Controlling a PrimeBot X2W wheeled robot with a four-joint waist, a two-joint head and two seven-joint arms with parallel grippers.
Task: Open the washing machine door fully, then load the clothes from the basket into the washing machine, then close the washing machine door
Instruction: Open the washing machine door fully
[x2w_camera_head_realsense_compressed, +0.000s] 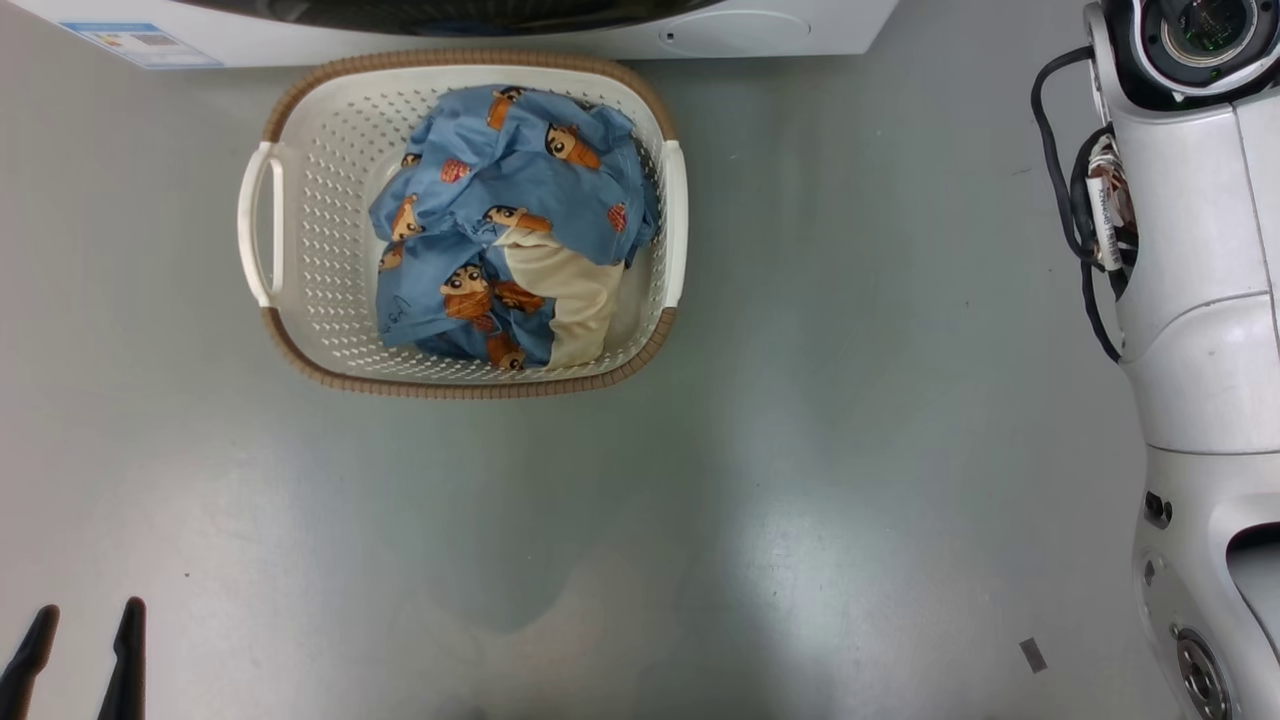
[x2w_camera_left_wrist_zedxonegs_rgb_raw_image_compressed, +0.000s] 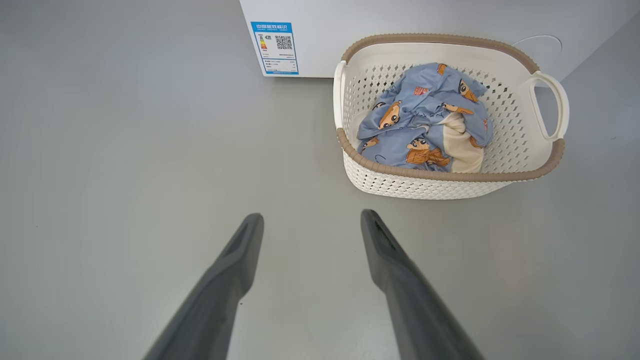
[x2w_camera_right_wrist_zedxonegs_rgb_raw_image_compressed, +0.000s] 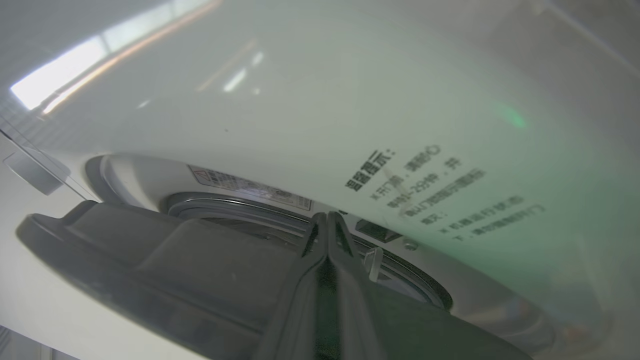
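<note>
my clenched, empty right hand (x2w_camera_right_wrist_zedxonegs_rgb_raw_image_compressed: 327, 220) is the nearer one, its tips at the edge of the round, glossy black-rimmed washing machine door (x2w_camera_right_wrist_zedxonegs_rgb_raw_image_compressed: 150, 260), which spreads beneath and left of it; my released left hand (x2w_camera_left_wrist_zedxonegs_rgb_raw_image_compressed: 310, 217) hovers well apart.

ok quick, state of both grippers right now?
Left gripper: open, holding nothing.
Right gripper: shut, fingers together, nothing between them, at the washing machine door.
</note>
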